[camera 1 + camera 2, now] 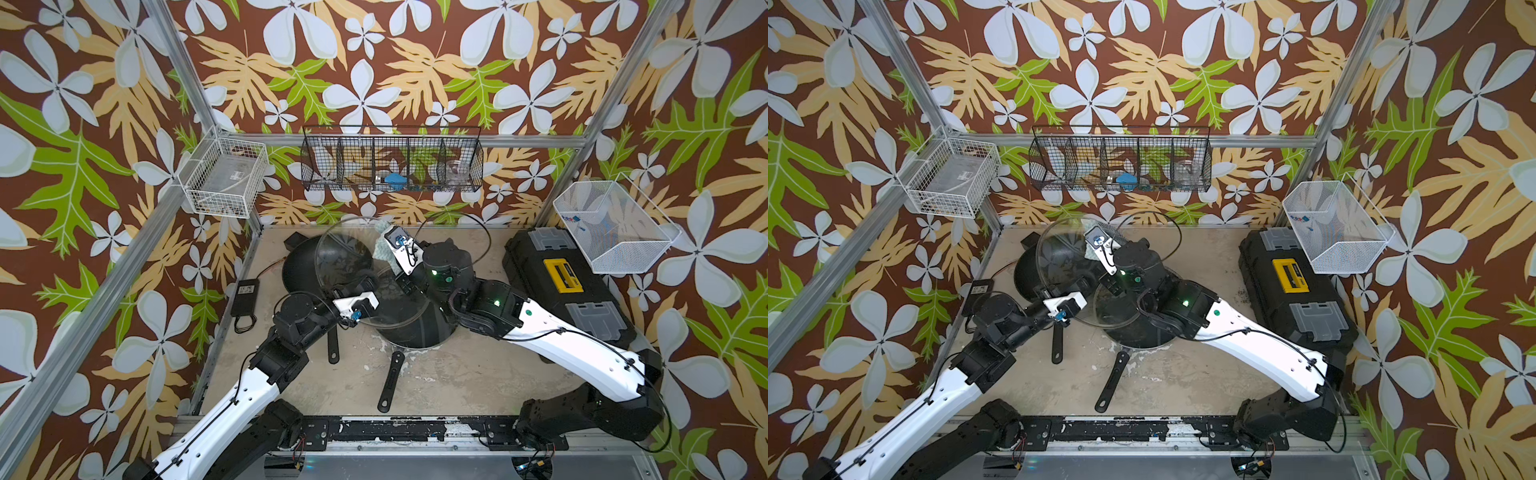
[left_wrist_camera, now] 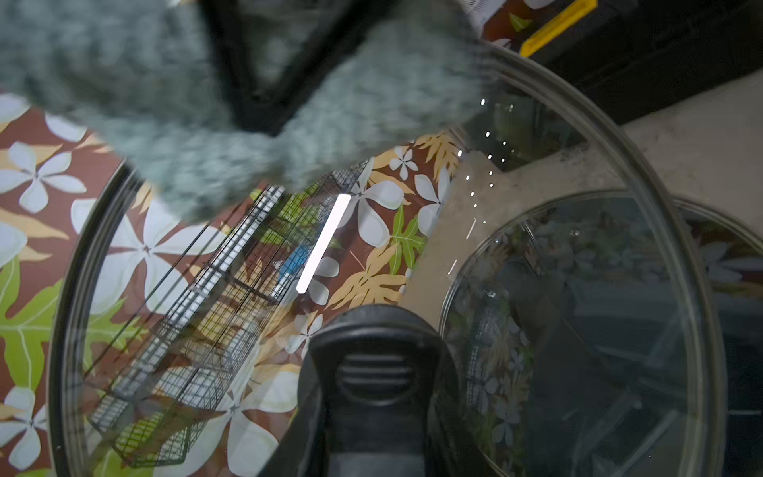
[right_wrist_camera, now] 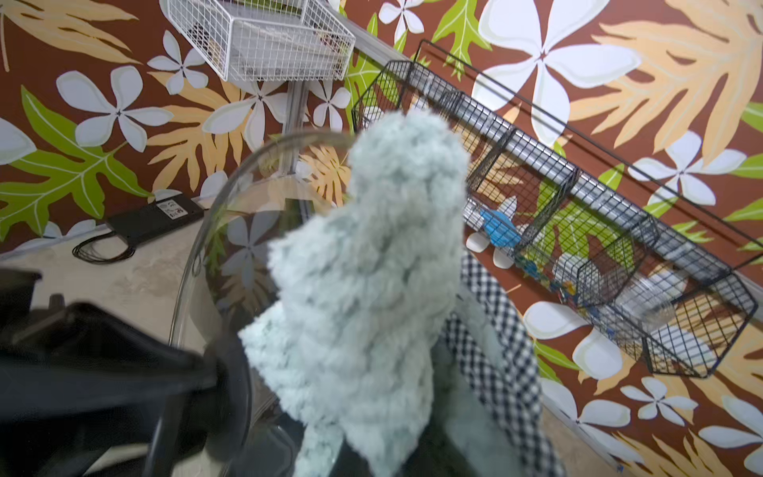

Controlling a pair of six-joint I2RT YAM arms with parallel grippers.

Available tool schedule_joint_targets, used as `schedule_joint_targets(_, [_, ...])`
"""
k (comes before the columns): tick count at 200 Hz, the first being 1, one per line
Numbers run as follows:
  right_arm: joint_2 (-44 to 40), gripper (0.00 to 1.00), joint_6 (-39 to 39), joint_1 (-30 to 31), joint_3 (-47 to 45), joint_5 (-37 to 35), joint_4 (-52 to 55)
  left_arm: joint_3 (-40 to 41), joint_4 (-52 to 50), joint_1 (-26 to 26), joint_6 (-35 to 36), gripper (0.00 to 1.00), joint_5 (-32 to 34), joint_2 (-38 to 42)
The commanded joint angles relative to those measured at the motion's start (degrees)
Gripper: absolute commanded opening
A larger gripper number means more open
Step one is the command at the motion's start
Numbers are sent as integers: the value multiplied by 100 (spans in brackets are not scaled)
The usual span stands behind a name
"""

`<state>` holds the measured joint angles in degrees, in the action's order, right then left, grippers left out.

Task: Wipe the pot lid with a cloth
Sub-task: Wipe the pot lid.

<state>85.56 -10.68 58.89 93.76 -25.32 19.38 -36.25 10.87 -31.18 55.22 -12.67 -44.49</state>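
Note:
The pot lid point(image 1: 345, 253), clear glass with a thin metal rim, is held up tilted over the back of the table in both top views. My left gripper point(image 1: 365, 291) is shut on its black handle point(image 2: 375, 371), which fills the space between the jaws in the left wrist view. The fluffy pale teal cloth point(image 1: 380, 253) lies pressed against the lid's upper right part, with my right gripper point(image 1: 386, 241) shut on it. In the right wrist view the cloth point(image 3: 371, 289) hides the fingertips, and the lid's rim point(image 3: 231, 198) curves beside it.
Under the lid are a black wok point(image 1: 299, 266) and a black pan point(image 1: 415, 332) bearing a smaller glass lid point(image 1: 1121, 307). A black toolbox point(image 1: 561, 282) stands at the right and a power adapter point(image 1: 245, 297) at the left. Wire baskets point(image 1: 390, 162) hang on the walls. The teal cloth has a checked back.

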Motion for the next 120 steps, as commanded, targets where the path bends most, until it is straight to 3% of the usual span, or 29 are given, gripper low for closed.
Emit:
schedule_joint_targets(1, [506,0,-289,7,532,123,252,14,689,12,1494,0,-404,115])
schedule_joint_targets(67, [2042,0,-580,360,1894,56,646,38,591,9,2004,0,-224,171])
schedule_joint_targets(98, [1735,0,-646,330,1765,-187,491,98,591,9,1913,0,-123,125])
schedule_joint_targets(120, [1061,0,-556,256,1171,-320,138,92,683,7,1352,0,-114,56])
